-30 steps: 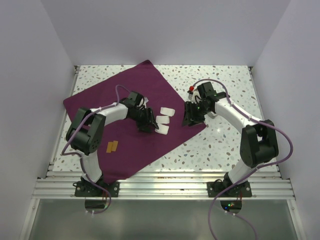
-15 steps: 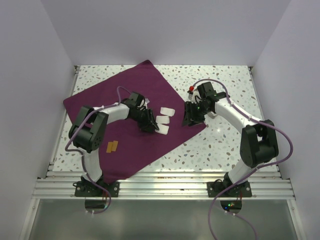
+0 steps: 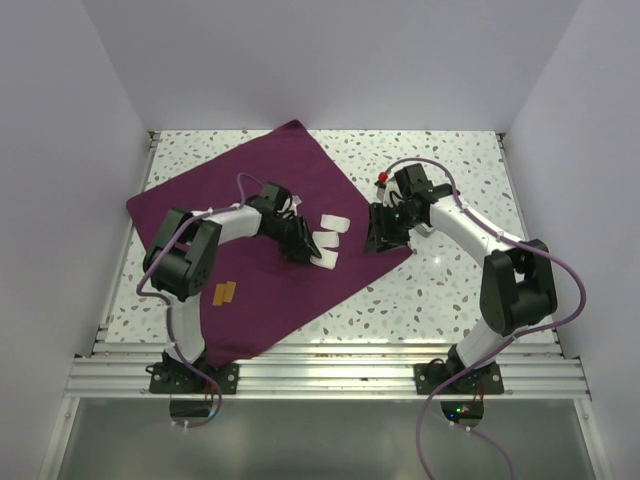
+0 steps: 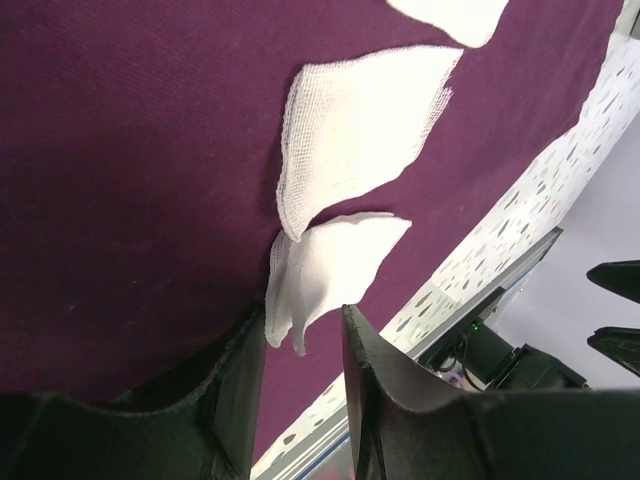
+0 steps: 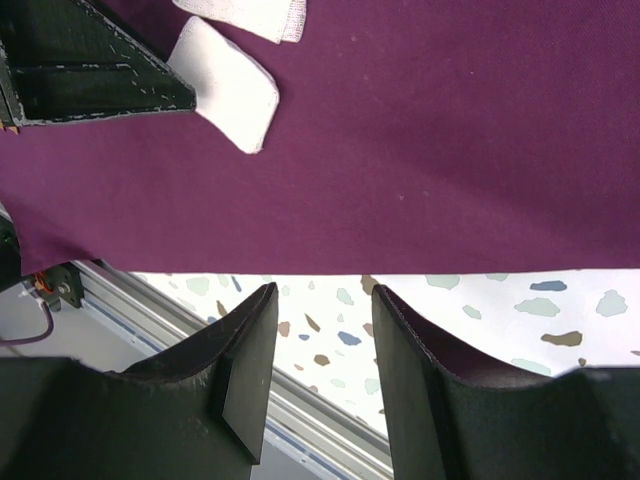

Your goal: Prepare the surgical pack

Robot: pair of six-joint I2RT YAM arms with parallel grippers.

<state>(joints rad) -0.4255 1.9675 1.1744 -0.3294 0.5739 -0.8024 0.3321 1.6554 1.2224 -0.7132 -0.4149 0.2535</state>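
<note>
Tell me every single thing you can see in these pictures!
deep purple square fabric cloth: one, purple-maroon, spread flat on the left and middle of the table.
small white gauze pads: three, white, in a row on the cloth near its right corner.
small flat orange-tan strips: two, orange-tan, side by side on the cloth's near-left part.
speckled stone-look table: one, white with dark flecks, under everything.
grey metal rail: one, silver, along the near edge.
plain walls: three, pale lilac-white, around the table.
robot arms: two, white and black, with purple cables.
left gripper: one, black, open around the nearest pad's edge.
right gripper: one, black, open over the cloth's right edge.
</note>
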